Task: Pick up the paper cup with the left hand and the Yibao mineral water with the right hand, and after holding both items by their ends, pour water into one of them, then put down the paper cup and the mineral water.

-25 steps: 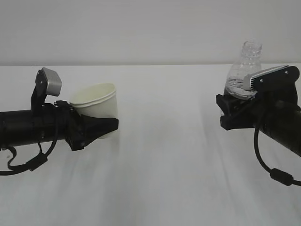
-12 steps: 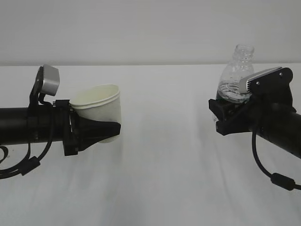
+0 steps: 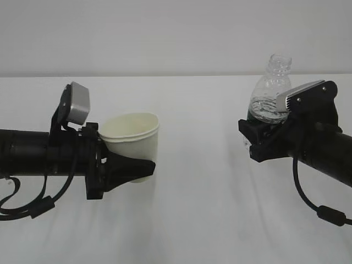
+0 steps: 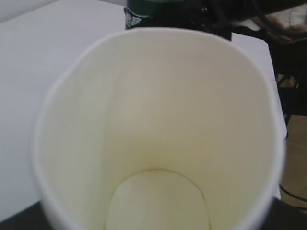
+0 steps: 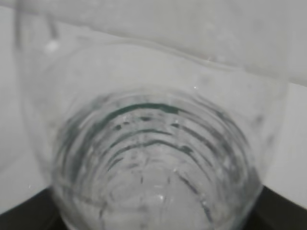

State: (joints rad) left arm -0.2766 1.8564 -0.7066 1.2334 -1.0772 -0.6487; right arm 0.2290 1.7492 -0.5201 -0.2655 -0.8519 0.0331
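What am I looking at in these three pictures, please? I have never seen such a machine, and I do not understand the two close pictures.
You see a robot with two black arms working over a white table. The wide picture is taken from the front, from higher than the objects. The left gripper holds a white paper cup by its lower part, clear of the table. The right gripper holds a small clear water bottle by its lower part; the bottle has no cap and leans slightly.

The two close pictures come from small cameras on the wrists. One looks down into the cup, which looks empty. The other looks along the ribbed bottle.

Nothing else is visible on the table.
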